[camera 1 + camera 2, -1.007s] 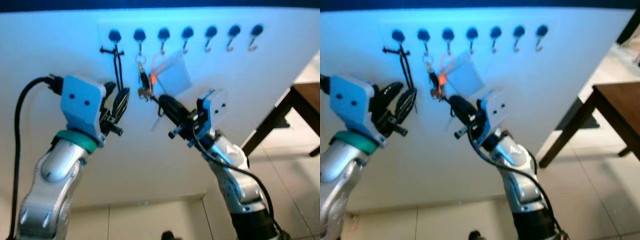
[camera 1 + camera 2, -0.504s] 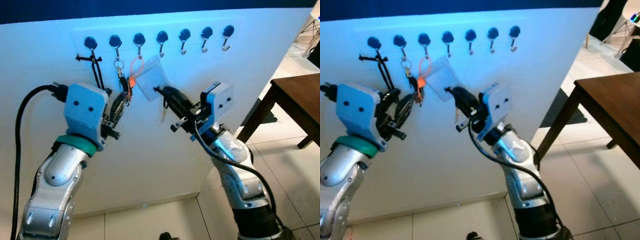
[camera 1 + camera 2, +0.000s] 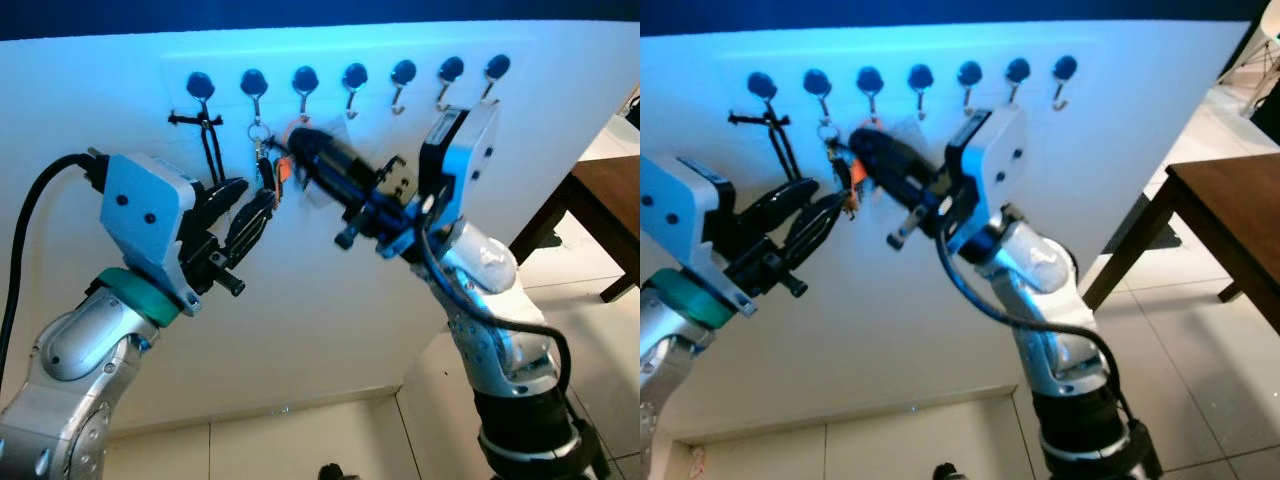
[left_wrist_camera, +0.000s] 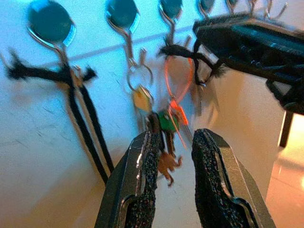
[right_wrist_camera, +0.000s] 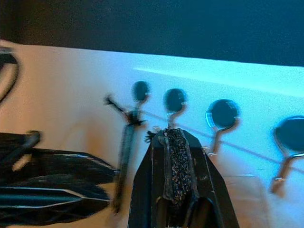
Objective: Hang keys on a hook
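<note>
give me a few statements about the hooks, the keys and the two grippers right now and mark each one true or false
1. A row of seven hooks runs along the white wall. True.
2. The keys lie on the floor. False: they hang from the second hook from the left.
3. The left gripper is open, its fingers on either side of the dangling keys. True.
4. The right gripper hangs down by the table. False: it is raised to the wall, near the orange loop on the third hook.
5. A black cord hangs from the leftmost hook. True.
</note>
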{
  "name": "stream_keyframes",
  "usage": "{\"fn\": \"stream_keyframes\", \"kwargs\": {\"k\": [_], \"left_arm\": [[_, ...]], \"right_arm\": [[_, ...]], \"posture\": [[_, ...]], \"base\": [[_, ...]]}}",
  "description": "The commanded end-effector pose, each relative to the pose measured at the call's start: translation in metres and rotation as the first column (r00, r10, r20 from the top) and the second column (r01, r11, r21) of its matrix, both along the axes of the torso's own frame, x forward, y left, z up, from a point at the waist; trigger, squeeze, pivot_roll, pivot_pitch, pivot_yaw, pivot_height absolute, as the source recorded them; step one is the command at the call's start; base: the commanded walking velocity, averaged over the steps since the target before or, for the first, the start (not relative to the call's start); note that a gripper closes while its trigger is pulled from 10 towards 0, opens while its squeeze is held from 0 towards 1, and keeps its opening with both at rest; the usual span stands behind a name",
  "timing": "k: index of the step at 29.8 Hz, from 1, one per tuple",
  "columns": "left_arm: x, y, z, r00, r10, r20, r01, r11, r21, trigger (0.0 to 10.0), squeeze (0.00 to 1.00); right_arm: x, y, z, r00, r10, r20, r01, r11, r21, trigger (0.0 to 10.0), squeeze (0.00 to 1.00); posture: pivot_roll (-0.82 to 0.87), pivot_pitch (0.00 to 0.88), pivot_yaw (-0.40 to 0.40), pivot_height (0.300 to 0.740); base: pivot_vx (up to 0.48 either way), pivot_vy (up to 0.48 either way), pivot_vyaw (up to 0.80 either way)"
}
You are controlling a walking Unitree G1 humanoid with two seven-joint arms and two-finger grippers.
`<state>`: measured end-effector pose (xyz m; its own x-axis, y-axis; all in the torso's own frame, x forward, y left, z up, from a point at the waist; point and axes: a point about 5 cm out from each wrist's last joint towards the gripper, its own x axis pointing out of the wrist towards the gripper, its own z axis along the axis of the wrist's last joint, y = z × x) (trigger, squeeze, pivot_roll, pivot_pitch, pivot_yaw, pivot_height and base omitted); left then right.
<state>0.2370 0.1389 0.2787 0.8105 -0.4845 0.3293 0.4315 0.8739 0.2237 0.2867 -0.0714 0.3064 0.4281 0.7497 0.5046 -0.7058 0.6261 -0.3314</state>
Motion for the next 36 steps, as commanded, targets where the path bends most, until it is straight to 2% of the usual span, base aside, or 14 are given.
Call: {"fn": "stream_keyframes", "kwargs": {"k": [1,6,13,15,16,18,20,24,30,31,32,33,34,36], "left_arm": [[-0.003,-0.001,0.007,0.999,-0.026,0.02,0.026,1.0,-0.001,10.0,0.0],[-0.001,-0.001,0.015,0.999,-0.039,0.037,0.04,0.999,-0.003,10.0,0.0],[-0.002,0.001,0.014,0.998,-0.063,0.027,0.063,0.998,0.027,10.0,0.0],[-0.001,0.002,0.012,0.998,-0.068,0.014,0.067,0.997,0.04,10.0,0.0],[0.001,0.001,0.011,0.997,-0.073,0.007,0.072,0.996,0.043,10.0,0.0],[0.001,0.001,0.011,0.997,-0.073,0.007,0.072,0.996,0.043,10.0,0.0],[0.005,-0.003,0.011,0.997,-0.083,0.004,0.083,0.996,0.038,10.0,0.0],[0.007,-0.007,0.013,0.996,-0.093,0.006,0.093,0.995,0.035,10.0,0.0],[0.009,-0.008,0.013,0.995,-0.096,0.006,0.096,0.995,0.03,10.0,0.0],[0.013,-0.009,0.012,0.996,-0.091,0.009,0.091,0.995,0.037,10.0,0.0],[0.013,-0.009,0.012,0.996,-0.091,0.009,0.091,0.995,0.037,10.0,0.0],[0.017,-0.01,0.012,0.996,-0.088,0.012,0.087,0.995,0.043,10.0,0.0],[0.017,-0.01,0.012,0.996,-0.088,0.012,0.087,0.995,0.043,10.0,0.0],[0.024,-0.013,0.011,0.996,-0.088,0.016,0.087,0.995,0.045,10.0,0.0]], "right_arm": [[0.005,0.0,0.0,0.999,-0.033,-0.004,0.033,0.999,0.012,10.0,0.0],[0.009,0.004,0.001,0.999,-0.049,-0.012,0.049,0.999,0.021,10.0,0.0],[0.007,0.002,0.002,0.998,-0.062,-0.004,0.062,0.998,0.02,10.0,0.0],[-0.002,0.001,-0.002,1.0,-0.015,-0.011,0.014,1.0,-0.011,10.0,0.0],[-0.012,0.003,-0.006,0.999,0.045,-0.022,-0.046,0.998,-0.052,10.0,0.0],[-0.012,0.003,-0.006,0.999,0.045,-0.022,-0.046,0.998,-0.052,10.0,0.0],[-0.022,0.006,-0.013,0.992,0.117,-0.038,-0.121,0.987,-0.103,10.0,0.0],[-0.022,0.008,-0.013,0.991,0.128,-0.034,-0.131,0.985,-0.115,10.0,0.0],[-0.018,0.002,-0.004,0.998,0.053,0.016,-0.051,0.995,-0.081,10.0,0.0],[-0.015,-0.004,0.002,0.994,-0.06,0.091,0.065,0.996,-0.061,10.0,0.0],[-0.015,-0.004,0.002,0.994,-0.06,0.091,0.065,0.996,-0.061,10.0,0.0],[-0.014,-0.009,0.007,0.98,-0.137,0.145,0.145,0.989,-0.042,10.0,0.0],[-0.014,-0.009,0.007,0.98,-0.137,0.145,0.145,0.989,-0.042,10.0,0.0],[-0.018,-0.012,0.013,0.95,-0.213,0.227,0.228,0.973,-0.041,10.0,0.0]], "posture": [[-0.04,0.097,0.058,0.74],[-0.04,0.099,0.058,0.74],[-0.04,0.103,0.059,0.74],[-0.05,0.102,0.064,0.74],[-0.07,0.101,0.072,0.74],[-0.07,0.101,0.072,0.74],[-0.07,0.098,0.076,0.74],[-0.07,0.097,0.076,0.74],[-0.07,0.095,0.078,0.74],[-0.07,0.089,0.088,0.74],[-0.07,0.089,0.088,0.74],[-0.07,0.089,0.088,0.74],[-0.07,0.089,0.088,0.74],[-0.09,0.081,0.103,0.74]], "base": [[0.0,0.0,0.0],[0.0,0.0,0.0],[0.0,0.0,0.0],[0.0,0.0,0.0],[0.0,0.0,0.0],[0.0,0.0,0.0],[0.0,0.0,0.0],[0.0,0.0,0.0],[0.0,0.0,0.0],[0.0,0.0,0.0],[0.0,0.0,0.0],[0.0,0.0,0.0],[0.0,0.0,0.0],[0.0,0.0,0.0]]}}
